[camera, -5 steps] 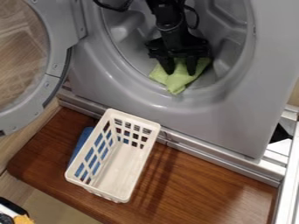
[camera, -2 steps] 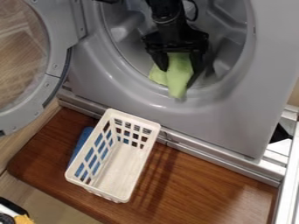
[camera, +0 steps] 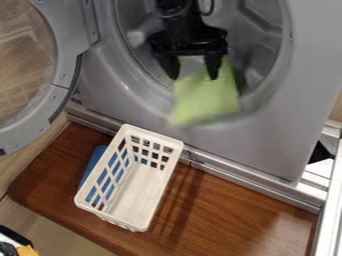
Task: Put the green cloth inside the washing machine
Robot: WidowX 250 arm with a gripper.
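Note:
The black gripper hangs in the mouth of the washing machine, in the upper middle of the view. Its two fingers stand wide apart, so it is open. The green cloth is spread between and below the fingers, its top edge reaching up between them and touching or just behind the right one. Its blurred lower part hangs over the lower rim of the drum opening onto the machine's front. Whether the cloth clings to the gripper, I cannot tell.
The round door stands open at the left. A white plastic basket rests on the brown wooden board below the machine, with a blue item beside its left wall. A metal frame runs along the right.
The gripper has moved up and slightly left, and its fingers have opened wider. The cloth, bunched at the drum's lower rim before, is now spread out and hangs lower over the rim.

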